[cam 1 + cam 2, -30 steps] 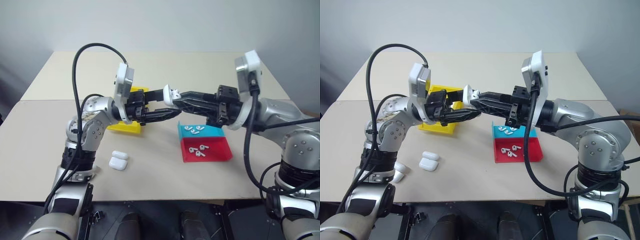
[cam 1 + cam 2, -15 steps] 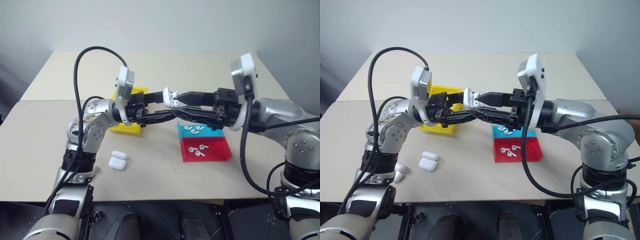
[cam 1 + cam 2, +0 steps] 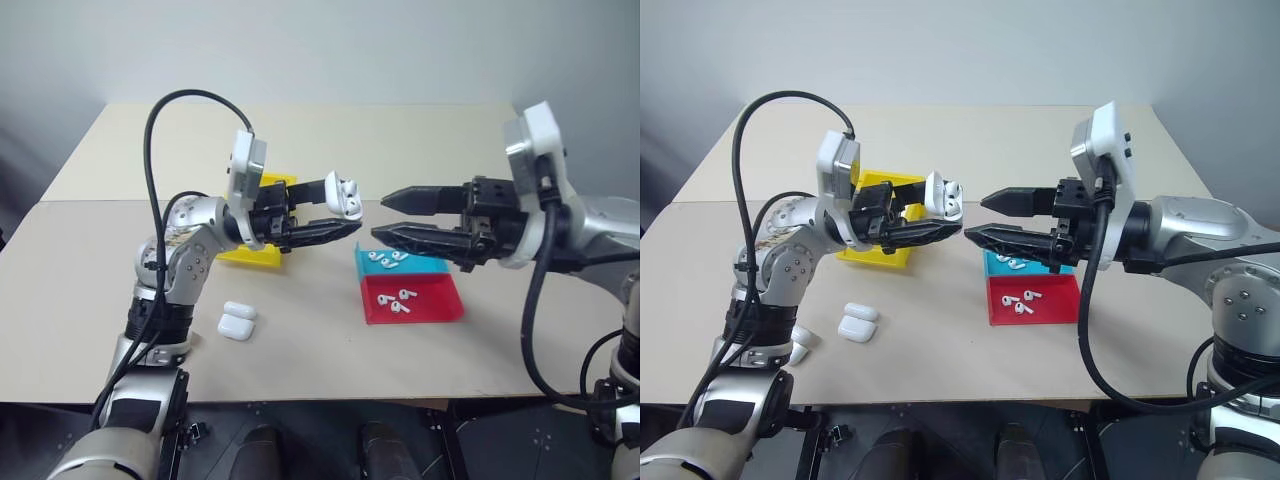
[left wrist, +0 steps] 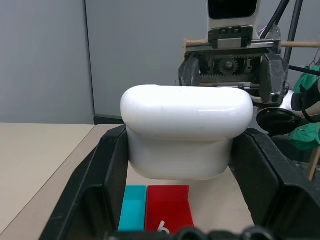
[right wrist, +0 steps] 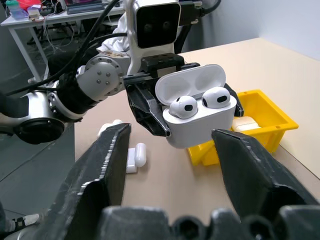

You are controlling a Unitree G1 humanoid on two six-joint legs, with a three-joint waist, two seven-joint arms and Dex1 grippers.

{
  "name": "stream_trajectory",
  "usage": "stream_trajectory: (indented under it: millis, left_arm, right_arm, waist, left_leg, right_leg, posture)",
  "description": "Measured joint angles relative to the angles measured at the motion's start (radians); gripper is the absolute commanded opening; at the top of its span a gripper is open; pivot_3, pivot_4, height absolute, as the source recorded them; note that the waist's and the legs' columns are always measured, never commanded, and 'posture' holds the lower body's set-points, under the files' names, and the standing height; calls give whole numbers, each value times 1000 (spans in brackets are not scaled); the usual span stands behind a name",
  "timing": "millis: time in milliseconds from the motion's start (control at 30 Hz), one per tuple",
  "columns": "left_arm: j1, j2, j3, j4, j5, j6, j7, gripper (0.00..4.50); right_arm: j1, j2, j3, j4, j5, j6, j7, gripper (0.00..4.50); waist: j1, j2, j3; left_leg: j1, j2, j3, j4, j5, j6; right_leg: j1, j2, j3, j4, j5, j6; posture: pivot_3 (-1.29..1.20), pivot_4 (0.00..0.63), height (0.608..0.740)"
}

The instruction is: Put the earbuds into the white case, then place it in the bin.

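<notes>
My left gripper (image 3: 345, 208) is shut on the white case (image 3: 348, 192), holding it in the air above the table with its lid hinged open. Two earbuds (image 5: 183, 106) sit in the case's sockets in the right wrist view. My right gripper (image 3: 381, 215) hangs level a short way to the right of the case. It points at the case, is open, and has nothing between its fingers. The yellow bin (image 3: 246, 251) stands on the table behind and below the left gripper. More earbuds (image 3: 388, 260) lie loose in the trays.
A blue tray (image 3: 428, 266) and a red tray (image 3: 443, 306) lie side by side under the right gripper, each holding loose earbuds. Spare white cases (image 3: 238, 321) lie on the table at the front left. A further white case (image 5: 244, 123) rests inside the bin.
My right gripper has drawn back to the right, away from the case, and its fingers now stand apart. The left gripper and the case have stayed in place.
</notes>
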Motion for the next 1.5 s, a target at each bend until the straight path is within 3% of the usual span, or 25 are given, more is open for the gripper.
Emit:
stream_trajectory:
  millis: [133, 200, 333, 467, 600, 733, 900, 1267, 1500]
  left_arm:
    - [-2, -6, -11, 18, 19, -4, -17, 2796]
    - [-13, -25, -24, 36, 37, -8, -19, 2796]
    - [-40, -57, -48, 67, 66, -34, -22, 2796]
    - [-67, -81, -63, 118, 99, -46, -17, 2796]
    - [-74, -96, -76, 136, 129, -52, -12, 2796]
    - [-74, -95, -76, 134, 136, -61, -10, 2796]
    - [-56, -77, -76, 128, 138, -62, -8, 2796]
    - [-35, -57, -66, 100, 128, -45, 6, 2796]
    - [-33, -47, -51, 70, 118, -44, -3, 2796]
  right_arm:
    - [-98, -61, 16, 70, -88, -105, 135, 694]
    - [-164, -73, 83, 123, -158, -163, 221, 44]
    - [-290, -38, 244, 243, -312, -266, 345, 44]
    - [-432, 66, 380, 364, -462, -343, 397, 44]
    - [-520, 143, 460, 434, -567, -411, 445, 44]
    - [-527, 152, 514, 459, -647, -466, 515, 44]
    - [-474, 74, 505, 430, -686, -517, 601, 44]
    - [-405, -12, 458, 391, -749, -545, 612, 44]
    - [-409, -1, 428, 380, -748, -518, 582, 44]
  waist:
    - [0, 0, 0]
    - [-1, 0, 0]
    - [-2, 0, 0]
    - [-5, 0, 0]
    - [-1, 0, 0]
    - [9, 0, 0]
    - [14, 0, 0]
    - [3, 0, 0]
    - [-1, 0, 0]
  left_leg:
    - [0, 0, 0, -1, 0, 0]
    - [0, 0, 0, 0, 0, 0]
    - [0, 0, 0, 0, 0, 0]
    - [-1, 0, 1, -1, 0, 0]
    - [-2, 0, 1, 0, 0, 0]
    - [-4, 0, 0, 0, 0, 0]
    - [-4, 0, 0, 0, 0, 0]
    - [-3, 0, 0, 0, 0, 0]
    - [-2, 0, 0, 0, 0, 0]
  right_leg:
    - [0, 0, 0, 0, 0, 0]
    - [0, 0, 0, 0, 0, 0]
    - [-1, 0, 0, 0, 0, 0]
    - [-2, 0, 0, 1, 0, 0]
    - [-2, 0, -1, 2, 0, 0]
    - [-2, 0, -2, 3, 0, 0]
    - [-2, 0, -2, 2, 0, 0]
    - [-1, 0, -2, 2, 0, 0]
    - [-2, 0, -1, 1, 0, 0]
  posture:
    - [0, 150, 740]
    - [0, 150, 740]
    - [0, 150, 740]
    - [0, 150, 740]
    - [0, 150, 740]
    - [0, 150, 740]
    - [0, 150, 740]
    - [0, 150, 740]
    - [0, 150, 740]
